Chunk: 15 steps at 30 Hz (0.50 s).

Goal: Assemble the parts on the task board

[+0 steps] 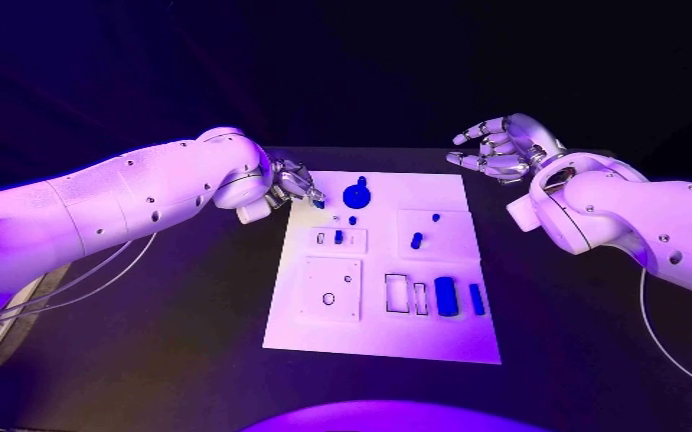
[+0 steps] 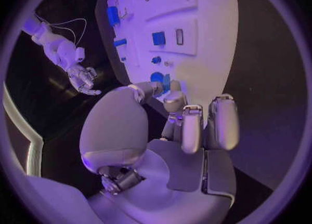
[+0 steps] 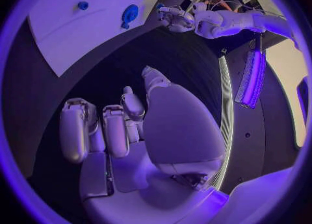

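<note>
The white task board (image 1: 433, 337) lies in the middle of the table. On its far part stands a large round blue part (image 1: 356, 194), with small blue parts (image 1: 417, 240) set in the middle blocks and two longer blue parts (image 1: 446, 295) at the near right. My left hand (image 1: 296, 184) hovers over the board's far left corner and pinches a small blue part (image 1: 319, 203) between thumb and a fingertip, close beside the round part (image 2: 156, 77). My right hand (image 1: 498, 149) hangs beyond the far right corner, fingers apart and holding nothing.
A raised white block (image 1: 330, 289) with holes sits at the board's near left, and rectangular slots (image 1: 397, 293) lie beside the longer blue parts. Black table (image 1: 173, 332) surrounds the board on all sides.
</note>
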Motion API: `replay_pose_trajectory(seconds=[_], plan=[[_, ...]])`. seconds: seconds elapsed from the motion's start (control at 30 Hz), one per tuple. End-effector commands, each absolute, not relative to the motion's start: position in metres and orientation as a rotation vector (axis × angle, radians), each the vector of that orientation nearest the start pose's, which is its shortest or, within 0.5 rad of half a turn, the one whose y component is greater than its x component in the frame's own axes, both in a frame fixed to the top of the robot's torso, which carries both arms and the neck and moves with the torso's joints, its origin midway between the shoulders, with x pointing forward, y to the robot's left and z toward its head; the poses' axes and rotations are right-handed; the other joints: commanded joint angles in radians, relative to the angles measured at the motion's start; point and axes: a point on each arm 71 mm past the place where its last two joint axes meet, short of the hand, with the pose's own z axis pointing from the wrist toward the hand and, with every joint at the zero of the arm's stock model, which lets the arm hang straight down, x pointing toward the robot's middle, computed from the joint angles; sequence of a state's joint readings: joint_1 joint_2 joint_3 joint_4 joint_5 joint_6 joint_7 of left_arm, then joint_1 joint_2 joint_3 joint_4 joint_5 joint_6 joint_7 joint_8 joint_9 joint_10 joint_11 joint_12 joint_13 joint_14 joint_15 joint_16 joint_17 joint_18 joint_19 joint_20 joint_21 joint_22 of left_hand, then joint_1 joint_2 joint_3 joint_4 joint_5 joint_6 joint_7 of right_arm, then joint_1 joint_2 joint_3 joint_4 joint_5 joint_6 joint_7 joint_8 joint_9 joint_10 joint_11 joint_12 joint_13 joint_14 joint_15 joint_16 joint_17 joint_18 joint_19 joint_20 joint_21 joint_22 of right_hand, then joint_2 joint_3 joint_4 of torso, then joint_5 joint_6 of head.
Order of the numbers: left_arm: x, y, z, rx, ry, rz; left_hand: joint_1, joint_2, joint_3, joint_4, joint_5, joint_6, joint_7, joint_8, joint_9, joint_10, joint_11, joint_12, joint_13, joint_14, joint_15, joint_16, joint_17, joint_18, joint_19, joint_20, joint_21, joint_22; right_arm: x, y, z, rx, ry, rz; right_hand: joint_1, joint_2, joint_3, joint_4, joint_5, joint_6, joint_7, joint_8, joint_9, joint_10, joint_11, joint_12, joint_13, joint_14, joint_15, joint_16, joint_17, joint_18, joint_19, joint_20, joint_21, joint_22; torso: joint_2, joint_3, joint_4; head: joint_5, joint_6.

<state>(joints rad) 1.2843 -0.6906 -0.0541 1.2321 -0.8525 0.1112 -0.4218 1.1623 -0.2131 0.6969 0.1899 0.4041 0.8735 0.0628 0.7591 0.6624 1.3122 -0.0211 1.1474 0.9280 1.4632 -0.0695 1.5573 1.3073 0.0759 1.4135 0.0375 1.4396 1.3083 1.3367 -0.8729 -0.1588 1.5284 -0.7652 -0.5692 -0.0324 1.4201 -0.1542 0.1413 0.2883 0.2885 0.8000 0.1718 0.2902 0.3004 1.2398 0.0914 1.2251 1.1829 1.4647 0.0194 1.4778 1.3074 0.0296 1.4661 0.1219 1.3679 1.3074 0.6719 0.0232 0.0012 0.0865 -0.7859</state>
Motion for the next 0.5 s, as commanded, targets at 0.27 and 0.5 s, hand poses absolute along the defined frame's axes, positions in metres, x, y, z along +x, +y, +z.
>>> replay_pose_trajectory(seconds=[0.27, 0.5], plan=[[0.514, 0.217, -0.208, -0.323, 2.165, -0.491, -0.008, -0.007, 0.19, -0.199, 0.013, 0.021, -0.009, 0.004, -0.001, 0.015, -0.002, 0.012, 0.009, 0.105, -0.009, 0.008, 0.254, -0.018, 0.011, -0.002, 0.01, 0.012, 0.499, -0.234, -0.157, 0.52, 1.562, 0.851, -0.011, 0.001, 0.007, 0.001, 0.003, -0.005, 0.002, 0.003, -0.002, 0.0, -0.004, -0.003, -0.002, 0.063, -0.008, -0.006, 0.094, 0.018, -0.002, -0.005, -0.006, 0.177, -0.001, 0.0001, 0.0019, 0.004, -0.005], [0.505, 0.213, -0.216, -0.271, 2.185, -0.47, -0.008, -0.009, 0.191, -0.201, 0.014, 0.023, -0.01, 0.004, -0.001, 0.017, -0.003, 0.012, 0.01, 0.105, -0.009, 0.009, 0.255, -0.018, 0.012, -0.003, 0.011, 0.014, 0.499, -0.234, -0.157, 0.517, 1.557, 0.855, -0.012, 0.001, 0.007, 0.001, 0.005, -0.005, 0.002, 0.003, -0.002, 0.0, -0.004, -0.004, -0.003, 0.063, -0.008, -0.006, 0.093, 0.018, -0.002, -0.005, -0.007, 0.177, -0.001, -0.0002, -0.0002, 0.008, -0.007]])
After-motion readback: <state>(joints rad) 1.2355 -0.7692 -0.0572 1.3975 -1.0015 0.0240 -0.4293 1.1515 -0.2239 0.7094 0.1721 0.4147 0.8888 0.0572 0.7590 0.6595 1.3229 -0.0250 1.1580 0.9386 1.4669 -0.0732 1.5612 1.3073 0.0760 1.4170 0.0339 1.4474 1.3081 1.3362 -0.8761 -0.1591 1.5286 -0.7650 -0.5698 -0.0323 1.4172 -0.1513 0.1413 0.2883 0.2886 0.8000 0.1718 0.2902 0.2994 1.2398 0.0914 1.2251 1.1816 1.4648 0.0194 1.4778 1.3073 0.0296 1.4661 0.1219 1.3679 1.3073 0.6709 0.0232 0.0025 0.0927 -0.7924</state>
